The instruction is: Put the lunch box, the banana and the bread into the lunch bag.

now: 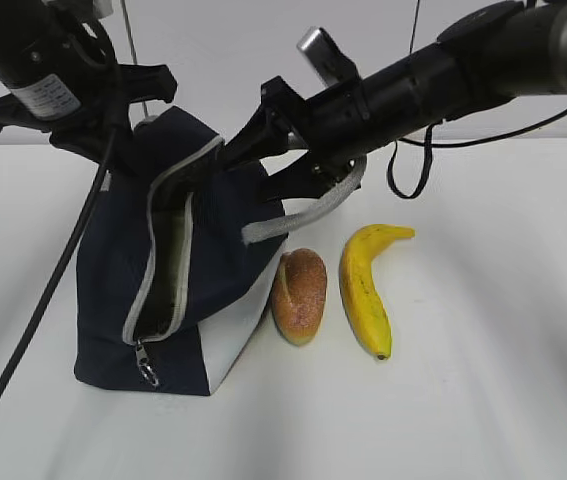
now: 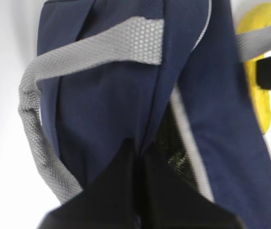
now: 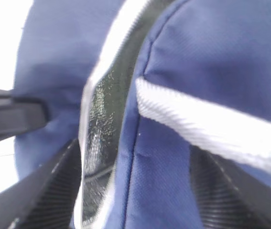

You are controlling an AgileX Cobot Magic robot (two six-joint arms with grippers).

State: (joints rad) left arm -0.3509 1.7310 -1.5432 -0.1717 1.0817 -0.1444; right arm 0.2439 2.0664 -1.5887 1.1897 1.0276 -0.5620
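White tabletop against a pale wall, with both arms busy at the mouth of the navy blue fabric lunch bag while the food waits just to its right.

On the left of the scene the left gripper has its fingers pinched together on the far-left edge of the bag's top. The right gripper reaches in from the right with its fingers apart, straddling the right wall of the bag beside the grey-banded zipper opening. That slit runs top to near-bottom and shows silvery lining. The small oval golden-brown bread roll lies against the bag's white side panel, its long axis running near to far. The curved yellow banana lies parallel just beside it. Both sit below and nearer than the right gripper, so that arm looks the closer one. I see no lunch box on the table.
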